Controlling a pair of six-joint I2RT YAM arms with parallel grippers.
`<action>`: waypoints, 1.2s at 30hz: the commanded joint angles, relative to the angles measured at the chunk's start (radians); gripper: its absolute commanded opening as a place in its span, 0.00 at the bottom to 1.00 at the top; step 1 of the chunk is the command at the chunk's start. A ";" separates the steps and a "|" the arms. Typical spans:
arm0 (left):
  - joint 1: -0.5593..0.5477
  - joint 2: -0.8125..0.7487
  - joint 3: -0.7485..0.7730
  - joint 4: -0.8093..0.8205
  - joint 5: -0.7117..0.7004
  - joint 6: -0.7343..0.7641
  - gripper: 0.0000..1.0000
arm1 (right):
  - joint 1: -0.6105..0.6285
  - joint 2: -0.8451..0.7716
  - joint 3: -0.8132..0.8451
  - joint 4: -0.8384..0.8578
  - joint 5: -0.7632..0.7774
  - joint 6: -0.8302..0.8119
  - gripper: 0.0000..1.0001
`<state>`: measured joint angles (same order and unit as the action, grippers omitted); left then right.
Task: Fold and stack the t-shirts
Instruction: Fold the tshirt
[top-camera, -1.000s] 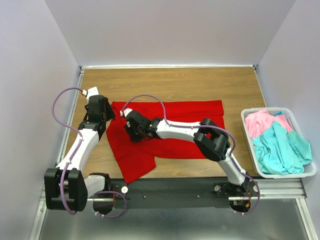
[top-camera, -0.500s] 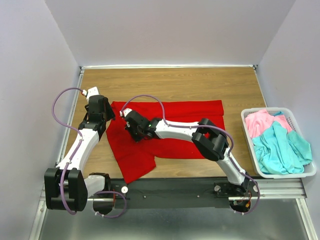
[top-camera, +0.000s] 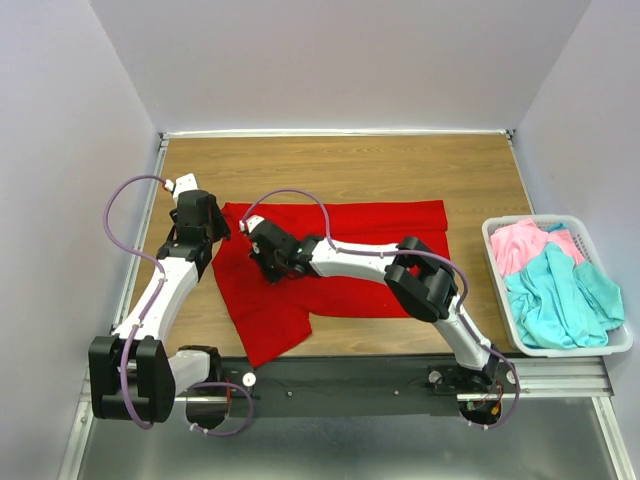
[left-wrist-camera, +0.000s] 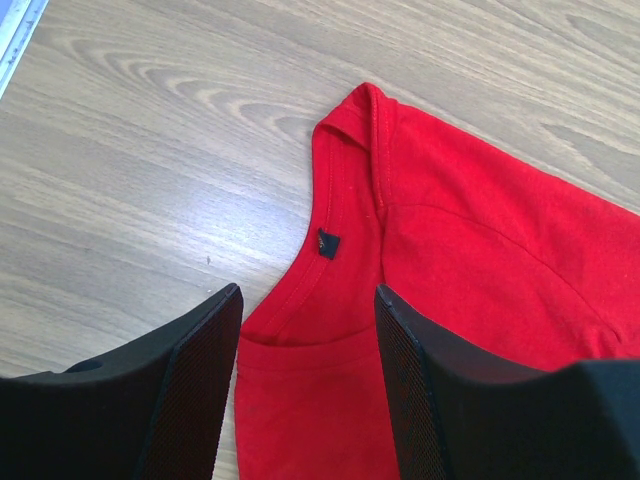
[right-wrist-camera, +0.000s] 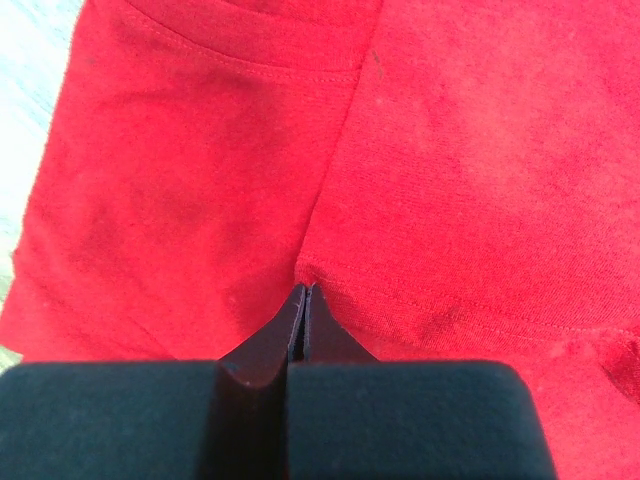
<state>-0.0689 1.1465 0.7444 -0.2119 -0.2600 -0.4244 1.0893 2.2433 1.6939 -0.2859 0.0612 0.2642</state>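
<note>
Now lower wide-open left gripper (left-wrist-camera: 308, 300) onto red t-shirt (left-wrist-camera: 480, 250) collar (left-wrist-camera: 318, 190), clamp, then lift evenly with right gripper (right-wrist-camera: 303, 295), pinched shut on cloth.

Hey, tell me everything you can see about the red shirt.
The red shirt is soft, bright knit cloth with stitched seams. It lies spread flat on the wooden table, left of centre, with one part reaching toward the near edge. Its neckline bears a small dark tag. The open left gripper hovers over that neckline. On the right gripper, the shut fingers pinch a fold edge.
</note>
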 joint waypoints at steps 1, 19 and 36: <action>0.000 0.004 0.024 0.003 -0.007 -0.004 0.63 | 0.003 -0.044 0.038 -0.009 -0.038 0.030 0.01; -0.002 0.024 0.023 0.008 0.025 0.003 0.63 | 0.001 -0.024 0.070 -0.025 -0.142 0.095 0.20; -0.129 0.298 0.237 -0.004 0.091 -0.025 0.63 | -0.407 -0.387 -0.305 -0.061 0.072 0.096 0.48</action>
<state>-0.1669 1.3663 0.9348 -0.2031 -0.1741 -0.4355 0.8692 1.9270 1.5063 -0.3149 0.0322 0.3492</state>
